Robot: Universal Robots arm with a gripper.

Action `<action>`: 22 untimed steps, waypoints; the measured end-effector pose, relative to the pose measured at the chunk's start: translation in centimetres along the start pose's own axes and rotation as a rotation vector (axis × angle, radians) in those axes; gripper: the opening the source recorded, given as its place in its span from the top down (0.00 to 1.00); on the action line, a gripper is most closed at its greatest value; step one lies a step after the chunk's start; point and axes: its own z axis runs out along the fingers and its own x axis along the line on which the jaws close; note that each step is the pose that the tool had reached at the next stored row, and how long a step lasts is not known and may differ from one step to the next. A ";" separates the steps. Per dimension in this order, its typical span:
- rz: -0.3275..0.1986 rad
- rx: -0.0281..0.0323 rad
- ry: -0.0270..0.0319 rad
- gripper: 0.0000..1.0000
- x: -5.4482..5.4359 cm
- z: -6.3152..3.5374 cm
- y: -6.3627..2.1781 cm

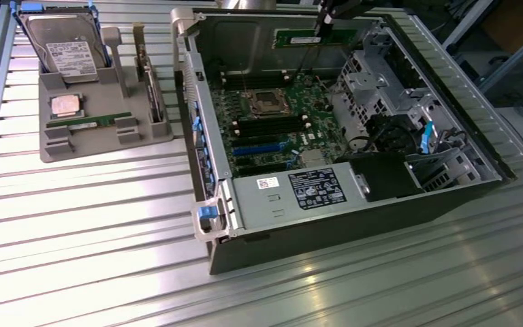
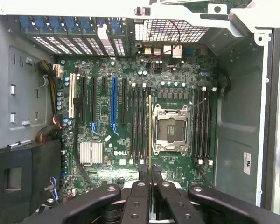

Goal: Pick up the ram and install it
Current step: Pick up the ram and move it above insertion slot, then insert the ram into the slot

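My gripper (image 1: 324, 33) hangs above the far side of the open computer case (image 1: 209, 129), shut on a ram stick (image 1: 305, 39). The stick is long, narrow and green, held level above the motherboard (image 1: 275, 122). In the wrist view the ram (image 2: 150, 126) shows edge-on as a thin line between my two fingertips (image 2: 150, 169). It lines up roughly with the black memory slots (image 2: 139, 126) beside the processor socket (image 2: 170, 128). A second ram stick (image 1: 89, 122) lies in the grey tray (image 1: 107, 144) at the exterior view's left.
The tray also holds a hard drive (image 1: 62, 48), a square silver processor (image 1: 66, 105) and an upright expansion card (image 1: 152, 85). Inside the case are a power supply (image 1: 307, 191), a drive cage (image 1: 380, 68) and more memory slots (image 2: 203, 126). Ribbed metal table all around.
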 end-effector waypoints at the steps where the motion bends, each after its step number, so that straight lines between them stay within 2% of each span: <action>1: 0.000 0.0000 0.0001 0.88 0.0 0.00 0.00; 4: 0.000 0.0000 0.0000 0.88 0.0 0.00 0.01; 15: 0.000 0.0000 -0.0001 0.88 0.3 1.22 1.58; 22: 0.000 0.0000 0.0001 0.88 0.4 2.12 1.74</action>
